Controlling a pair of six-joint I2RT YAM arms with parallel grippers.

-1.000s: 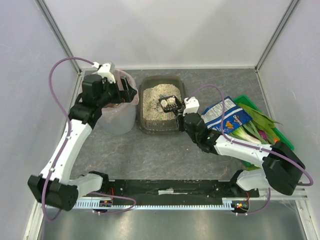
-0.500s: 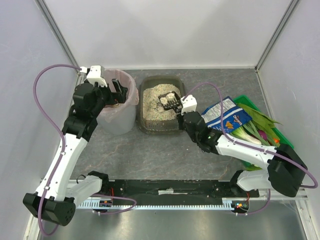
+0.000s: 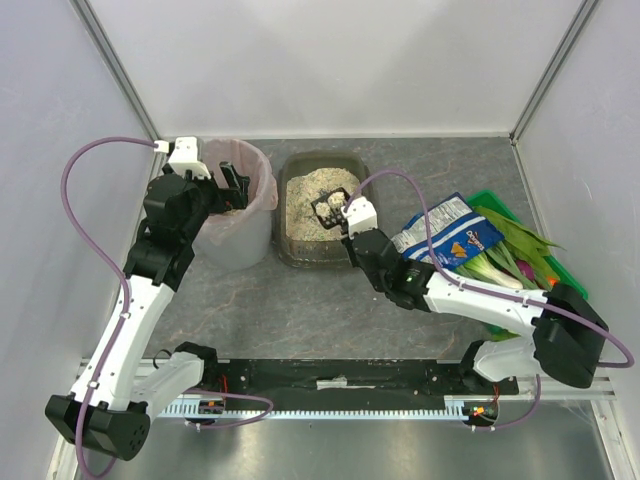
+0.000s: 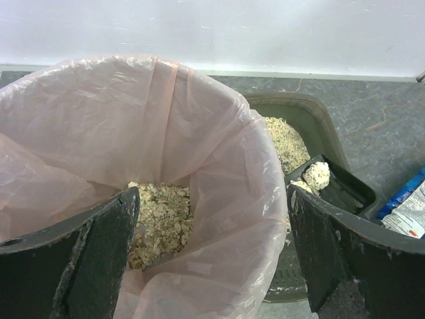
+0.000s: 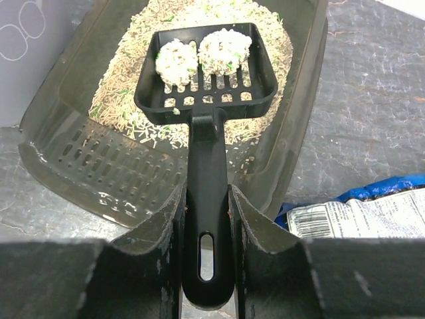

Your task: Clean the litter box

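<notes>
The litter box (image 3: 287, 251) is a dark tray with pale granules, at the back centre; it also shows in the right wrist view (image 5: 73, 159) and the left wrist view (image 4: 312, 113). My right gripper (image 3: 351, 222) (image 5: 206, 197) is shut on the handle of a black slotted scoop (image 5: 207, 80). The scoop (image 3: 332, 209) is held level just above the granules and carries two pale clumps (image 5: 176, 60). My left gripper (image 3: 233, 186) (image 4: 212, 199) is open and is over the opening of the pink-lined bin (image 3: 238, 240) (image 4: 199, 119), which holds litter (image 4: 159, 212).
A blue and white chip bag (image 3: 447, 232) (image 5: 372, 216) lies right of the litter box. A green crate of vegetables (image 3: 530, 262) stands at the right edge. Enclosure walls stand on the left, back and right.
My right gripper has carried the loaded scoop slightly left and toward me over the litter box. My left gripper has shifted a little left over the bin, still open.
</notes>
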